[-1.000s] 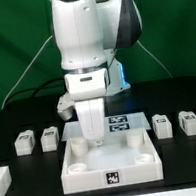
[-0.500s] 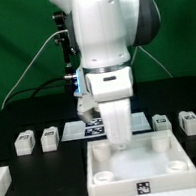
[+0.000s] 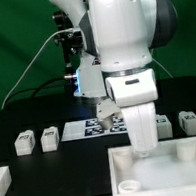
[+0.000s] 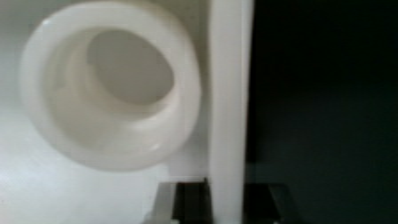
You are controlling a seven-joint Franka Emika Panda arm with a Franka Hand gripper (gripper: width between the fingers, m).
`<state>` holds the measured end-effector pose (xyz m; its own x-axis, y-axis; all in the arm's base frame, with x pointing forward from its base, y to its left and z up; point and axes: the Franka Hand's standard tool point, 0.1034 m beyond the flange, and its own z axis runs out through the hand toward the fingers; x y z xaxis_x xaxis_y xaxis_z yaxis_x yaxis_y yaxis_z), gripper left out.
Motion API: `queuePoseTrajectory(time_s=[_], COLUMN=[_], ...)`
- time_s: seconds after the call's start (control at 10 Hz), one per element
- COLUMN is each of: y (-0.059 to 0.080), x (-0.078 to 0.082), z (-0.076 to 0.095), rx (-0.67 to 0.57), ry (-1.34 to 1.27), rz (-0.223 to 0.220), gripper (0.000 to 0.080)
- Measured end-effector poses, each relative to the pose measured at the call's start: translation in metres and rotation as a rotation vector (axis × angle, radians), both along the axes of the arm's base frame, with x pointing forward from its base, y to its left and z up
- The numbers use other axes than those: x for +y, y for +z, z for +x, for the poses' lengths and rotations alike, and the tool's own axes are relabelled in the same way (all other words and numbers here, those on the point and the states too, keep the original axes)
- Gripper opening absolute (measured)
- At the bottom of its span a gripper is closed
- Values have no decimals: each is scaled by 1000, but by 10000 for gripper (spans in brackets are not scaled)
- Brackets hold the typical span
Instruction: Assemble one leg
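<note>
The arm (image 3: pixel 128 51) reaches down into the white tray panel (image 3: pixel 163 178) at the exterior view's right, and its bulk hides part of the marker board (image 3: pixel 95 126) behind it. In the wrist view the jaws pinch the panel's upright wall, just beside a round corner hole (image 4: pixel 116 85). No leg is held. On the black worktop (image 3: pixel 65 166) sit a far-left leg (image 3: pixel 25 144), its neighbour leg (image 3: pixel 49 139), a far-right leg (image 3: pixel 190 123), and a fourth leg (image 3: pixel 163 125) half hidden by the arm.

I count four legs (image 3: pixel 25 144): two at the exterior view's left, two at its right. One white tray-like panel (image 3: pixel 122 178) lies near, one marker board (image 3: pixel 93 128) farther back.
</note>
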<state>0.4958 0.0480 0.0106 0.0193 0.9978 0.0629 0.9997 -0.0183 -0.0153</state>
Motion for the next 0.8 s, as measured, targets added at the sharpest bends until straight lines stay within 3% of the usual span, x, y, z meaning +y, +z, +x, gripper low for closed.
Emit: queuePoseTrajectory(time_s=[0.4, 0.5, 0.7, 0.8], y=[0, 0, 0, 0], x=[1, 0, -1, -1], z=[0, 0, 0, 0], rx=[5, 6, 6, 6], ry=[3, 3, 1, 0], rz=[1, 1, 0, 0], gripper=[60, 134, 438, 438])
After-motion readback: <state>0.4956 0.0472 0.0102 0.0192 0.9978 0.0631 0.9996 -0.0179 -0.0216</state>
